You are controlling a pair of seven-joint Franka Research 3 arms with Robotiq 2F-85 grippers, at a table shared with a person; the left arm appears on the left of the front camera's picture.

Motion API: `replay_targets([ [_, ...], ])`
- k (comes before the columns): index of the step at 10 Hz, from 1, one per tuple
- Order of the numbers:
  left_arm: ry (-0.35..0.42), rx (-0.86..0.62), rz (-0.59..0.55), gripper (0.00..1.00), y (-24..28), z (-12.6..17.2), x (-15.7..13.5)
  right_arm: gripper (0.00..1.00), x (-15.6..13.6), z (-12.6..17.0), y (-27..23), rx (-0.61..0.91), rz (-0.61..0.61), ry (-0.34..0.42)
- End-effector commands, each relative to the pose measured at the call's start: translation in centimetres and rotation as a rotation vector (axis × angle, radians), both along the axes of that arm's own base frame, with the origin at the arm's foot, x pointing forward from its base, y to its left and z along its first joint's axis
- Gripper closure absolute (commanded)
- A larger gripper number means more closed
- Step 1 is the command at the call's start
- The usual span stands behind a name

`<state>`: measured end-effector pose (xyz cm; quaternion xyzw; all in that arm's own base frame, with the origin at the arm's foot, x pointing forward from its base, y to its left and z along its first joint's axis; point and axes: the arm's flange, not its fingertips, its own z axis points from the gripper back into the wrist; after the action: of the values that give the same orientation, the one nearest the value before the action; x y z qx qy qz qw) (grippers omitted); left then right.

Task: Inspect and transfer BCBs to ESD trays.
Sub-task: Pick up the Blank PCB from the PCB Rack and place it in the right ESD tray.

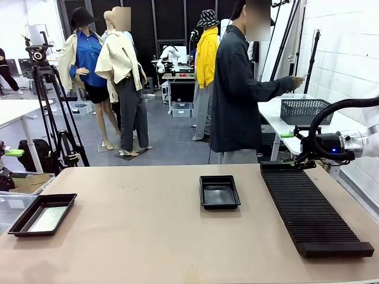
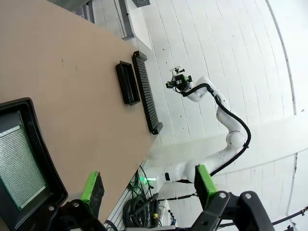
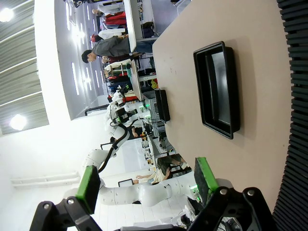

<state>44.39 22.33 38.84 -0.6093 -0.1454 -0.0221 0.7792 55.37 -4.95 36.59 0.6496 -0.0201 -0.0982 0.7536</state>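
Black left tray (image 1: 29, 232) holds one board (image 1: 46, 219), the middle tray (image 1: 219, 193) is not yet filled, and the left gripper (image 2: 148, 185) and right gripper (image 3: 147, 180) both stand open, gripping nothing.

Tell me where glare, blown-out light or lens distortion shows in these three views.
Front view: even light, a pale sheen on the BCB in the left ESD tray. Left wrist view: wide-angle lens curves the lines of the white wall. Right wrist view: ceiling lamps blown out at upper left, glossy streak in the middle ESD tray.
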Motion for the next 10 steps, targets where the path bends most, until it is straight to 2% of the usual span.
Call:
replay_targets([
  [1,-0.001,0.019,-0.009,0.00,-0.07,0.37,-0.14,0.00,-0.05,0.06,0.11,-0.007,-0.005,0.000],
  [10,-0.001,0.019,-0.009,0.00,-0.07,0.37,-0.14,0.00,-0.05,0.06,0.11,-0.007,-0.005,0.000],
])
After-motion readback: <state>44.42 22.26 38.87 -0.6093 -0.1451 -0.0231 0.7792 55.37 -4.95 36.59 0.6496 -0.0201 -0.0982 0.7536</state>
